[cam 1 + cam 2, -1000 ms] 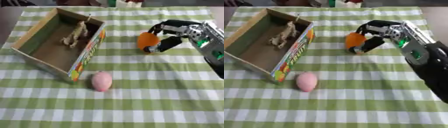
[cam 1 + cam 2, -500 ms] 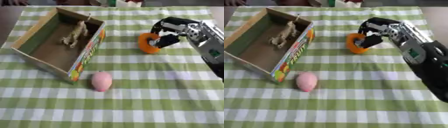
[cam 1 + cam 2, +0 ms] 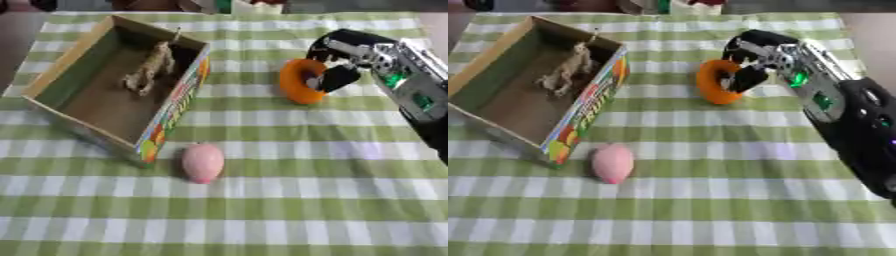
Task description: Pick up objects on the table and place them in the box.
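Your right hand point(image 3: 763, 55) has its fingers curled round the round orange object point(image 3: 715, 82), at two o'clock from the pink egg point(image 3: 612, 162); the box point(image 3: 83, 107) holds a tan figure point(image 3: 150, 67).

Right robot hand on a round orange object beside the box

The right robot hand point(image 3: 337, 62) curls its fingers around the round orange object point(image 3: 300, 81), which rests on the green-checked table point(image 3: 306, 200). The cardboard box point(image 3: 179, 102) holds a tan figure point(image 3: 150, 69); a pink egg-shaped object point(image 3: 203, 162) lies just beside the box's near corner.
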Controlling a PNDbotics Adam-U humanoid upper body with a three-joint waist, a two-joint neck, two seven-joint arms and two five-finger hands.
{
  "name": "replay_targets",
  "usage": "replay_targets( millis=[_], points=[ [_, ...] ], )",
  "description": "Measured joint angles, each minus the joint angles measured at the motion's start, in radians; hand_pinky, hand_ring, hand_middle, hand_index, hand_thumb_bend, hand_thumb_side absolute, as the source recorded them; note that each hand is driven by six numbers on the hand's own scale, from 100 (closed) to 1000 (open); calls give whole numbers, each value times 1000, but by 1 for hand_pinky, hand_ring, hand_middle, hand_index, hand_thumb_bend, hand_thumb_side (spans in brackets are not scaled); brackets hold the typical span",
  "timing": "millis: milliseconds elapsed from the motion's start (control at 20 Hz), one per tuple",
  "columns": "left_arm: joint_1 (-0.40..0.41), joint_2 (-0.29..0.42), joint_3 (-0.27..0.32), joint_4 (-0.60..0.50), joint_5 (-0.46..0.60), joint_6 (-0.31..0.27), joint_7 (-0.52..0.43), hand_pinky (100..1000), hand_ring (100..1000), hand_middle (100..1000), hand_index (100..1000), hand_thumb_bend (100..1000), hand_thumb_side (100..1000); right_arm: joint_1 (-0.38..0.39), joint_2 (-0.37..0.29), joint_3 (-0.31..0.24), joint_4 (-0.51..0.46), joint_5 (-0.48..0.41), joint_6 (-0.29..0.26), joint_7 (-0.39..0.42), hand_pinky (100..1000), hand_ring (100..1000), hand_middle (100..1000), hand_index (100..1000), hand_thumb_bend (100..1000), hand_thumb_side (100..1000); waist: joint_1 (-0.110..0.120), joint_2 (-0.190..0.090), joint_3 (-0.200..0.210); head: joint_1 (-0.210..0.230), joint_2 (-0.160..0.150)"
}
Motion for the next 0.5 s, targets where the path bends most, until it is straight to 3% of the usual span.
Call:
replay_targets(
  millis=[150,500],
  points=[
    [0,0,0,0,0,0,0,768,764,768,885,114,1000,-2,0,-3,7,-3,11,-24,729,704,448,487,100,405,0,0,0,0,0],
    [0,0,0,0,0,0,0,767,759,766,885,114,1000,3,-9,-14,-36,-62,38,-53,708,675,427,482,100,421,-3,0,-1,0,9]
  ],
)
